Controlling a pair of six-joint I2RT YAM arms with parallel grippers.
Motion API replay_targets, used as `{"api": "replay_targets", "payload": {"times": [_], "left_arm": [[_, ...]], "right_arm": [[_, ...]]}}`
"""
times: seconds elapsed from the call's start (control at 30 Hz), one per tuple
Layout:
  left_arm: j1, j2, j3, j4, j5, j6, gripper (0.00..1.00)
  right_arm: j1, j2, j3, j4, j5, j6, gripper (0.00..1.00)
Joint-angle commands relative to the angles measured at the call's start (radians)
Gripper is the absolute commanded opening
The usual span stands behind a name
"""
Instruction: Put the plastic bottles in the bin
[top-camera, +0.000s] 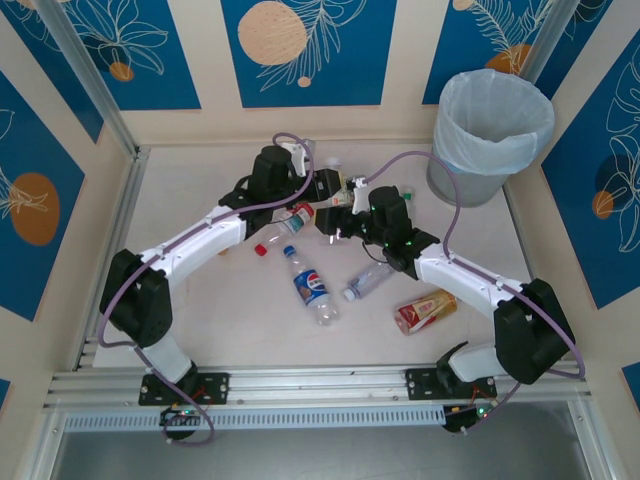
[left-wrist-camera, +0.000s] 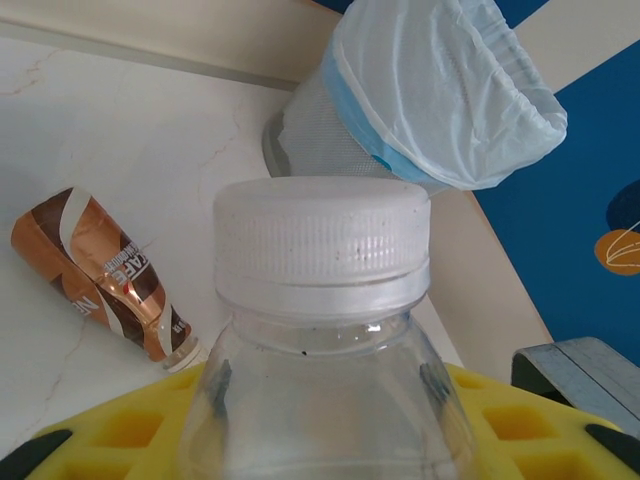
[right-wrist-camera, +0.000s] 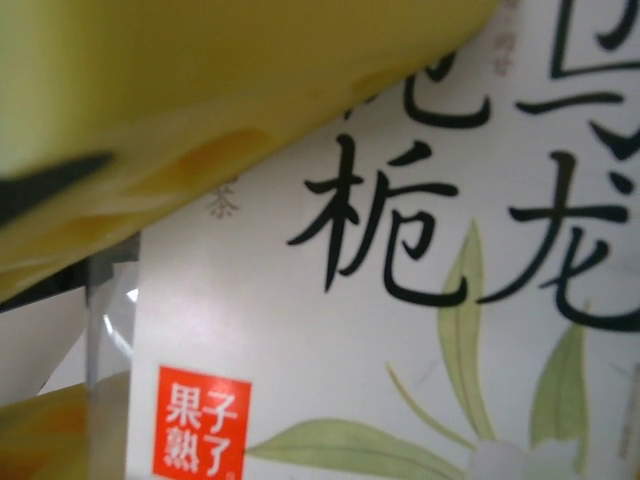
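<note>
Clear thin plastic: plastic bottles, small drink size, catalogued singly.

1. Clear bottle (left-wrist-camera: 320, 340), ribbed white cap (left-wrist-camera: 322, 235), no label visible at the neck. It sits between the yellow pads (left-wrist-camera: 140, 425) of the left gripper (left-wrist-camera: 320, 440), which is closed on its shoulder. This is over the far middle of the table (top-camera: 230, 320), left of the bin (top-camera: 490, 140). It looks empty, so it is judged light. The wall is probably slick and will dent if squeezed. The stiffer neck and shoulder are the surest hold.

2. White-labelled bottle (right-wrist-camera: 400, 300). The right gripper (top-camera: 345, 228) is at it, with one yellow finger (right-wrist-camera: 200, 60) lying close along the label. The claw stands partway open, and whether it has a grip cannot be told. Writing: large black characters 栀 and 龙, and a red square reading 果子熟了, with green leaf artwork. Whether this is the lower body of item 1 cannot be told.

3. Pepsi bottle (top-camera: 312, 285), blue label, lying flat near the centre of the table.

4. Brown-labelled bottle (left-wrist-camera: 100, 285), crushed and lying down. Letters "AFE" are partly legible. Creased plastic like this is likely springy.

5. Red-and-yellow bottle (top-camera: 425, 311), lying at the near right. Its print is too small to read.

Bin: grey, with a pale bag liner and a wide open mouth, in the far right corner.
</note>
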Motion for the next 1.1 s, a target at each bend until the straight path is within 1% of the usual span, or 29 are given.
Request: {"api": "replay_targets", "payload": {"times": [0.0, 0.07, 0.13, 0.33, 0.37, 0.4, 0.6, 0.73, 0.87, 0.93, 1.07], "left_arm": [[-0.012, -0.005, 0.056, -0.041, 0.041, 0.009, 0.4], [-0.011, -0.006, 0.064, -0.05, 0.046, 0.013, 0.41], [-0.011, -0.011, 0.07, -0.06, 0.052, 0.017, 0.45], [-0.003, -0.066, 0.094, -0.126, 0.071, 0.074, 0.89], [-0.003, -0.083, 0.094, -0.131, 0.07, 0.083, 0.95], [-0.003, -0.098, 0.092, -0.13, 0.071, 0.09, 0.99], [-0.003, -0.172, 0.054, -0.101, 0.055, 0.09, 0.99], [0.001, -0.219, -0.012, -0.058, -0.013, 0.073, 0.99], [0.008, -0.266, -0.086, 0.019, -0.044, 0.067, 0.99], [0.008, -0.285, -0.113, 0.02, -0.095, 0.081, 0.99], [0.009, -0.314, -0.166, -0.032, -0.254, 0.1, 0.99]], "right_arm": [[0.007, -0.017, 0.026, -0.011, -0.033, -0.076, 0.63], [0.004, -0.023, 0.023, -0.024, -0.033, -0.083, 0.59], [0.001, -0.032, 0.016, -0.026, -0.036, -0.088, 0.57], [-0.01, -0.056, 0.0, -0.04, -0.033, -0.104, 0.55], [-0.014, -0.058, -0.001, -0.044, -0.033, -0.105, 0.55], [-0.016, -0.058, -0.002, -0.048, -0.033, -0.107, 0.55], [-0.031, -0.06, 0.002, -0.065, -0.026, -0.131, 0.53], [-0.042, -0.065, -0.001, -0.073, -0.02, -0.14, 0.52], [-0.055, -0.076, 0.0, -0.095, 0.002, -0.16, 0.52], [-0.068, -0.081, 0.001, -0.113, 0.02, -0.166, 0.52], [-0.112, -0.108, 0.012, -0.145, 0.039, -0.182, 0.51]]}}
